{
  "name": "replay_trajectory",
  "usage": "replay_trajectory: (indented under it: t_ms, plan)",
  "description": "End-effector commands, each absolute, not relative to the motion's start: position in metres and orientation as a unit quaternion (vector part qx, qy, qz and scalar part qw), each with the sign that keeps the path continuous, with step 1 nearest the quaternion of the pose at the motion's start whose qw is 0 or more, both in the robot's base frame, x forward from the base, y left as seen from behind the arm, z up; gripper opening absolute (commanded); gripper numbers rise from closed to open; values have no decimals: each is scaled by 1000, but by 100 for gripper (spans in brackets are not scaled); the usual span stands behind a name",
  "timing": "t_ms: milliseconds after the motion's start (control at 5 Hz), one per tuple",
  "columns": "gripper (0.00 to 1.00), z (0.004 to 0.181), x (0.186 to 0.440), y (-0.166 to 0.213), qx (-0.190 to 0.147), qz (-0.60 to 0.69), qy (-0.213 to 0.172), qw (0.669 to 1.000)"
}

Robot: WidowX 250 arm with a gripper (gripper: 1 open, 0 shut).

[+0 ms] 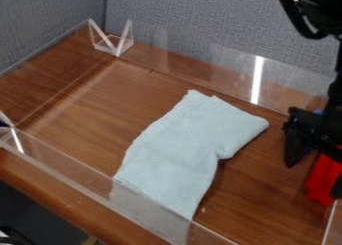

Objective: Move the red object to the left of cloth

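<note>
The bright-red block point(321, 178) is long and narrow, partly covered by the gripper point(315, 147), near the desk's point(80, 102) right edge. The rumpled, pale-blue cloth point(191, 149) lies mid-desk, with bare wood along its left and between it and the block. The gripper is wide open over the block; whether they touch is unclear.

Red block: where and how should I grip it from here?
I'd take the red block near the middle of its length, coming straight down with the open gripper and closing across its narrow width. It looks long and narrow, running roughly front to back at the right edge of view, so a cross grip seems steadiest. The gripper hides its far part.
</note>
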State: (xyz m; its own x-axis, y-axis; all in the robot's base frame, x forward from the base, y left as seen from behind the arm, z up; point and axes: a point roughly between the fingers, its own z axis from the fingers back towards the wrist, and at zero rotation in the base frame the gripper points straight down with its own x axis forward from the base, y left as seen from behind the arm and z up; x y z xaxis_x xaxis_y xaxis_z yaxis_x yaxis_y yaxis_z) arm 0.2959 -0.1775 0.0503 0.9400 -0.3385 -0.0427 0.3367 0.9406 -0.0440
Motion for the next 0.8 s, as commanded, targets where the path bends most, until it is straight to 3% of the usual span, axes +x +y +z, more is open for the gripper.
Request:
replay_trajectory:
  t_ms: [0, 200, 600]
  plan:
    - [100, 56, 306, -176, -27, -169, 3, 985]
    - [0, 48, 309, -176, -27, -172, 4, 985]
    - [0, 43, 310, -178, -26, -182, 3, 983]
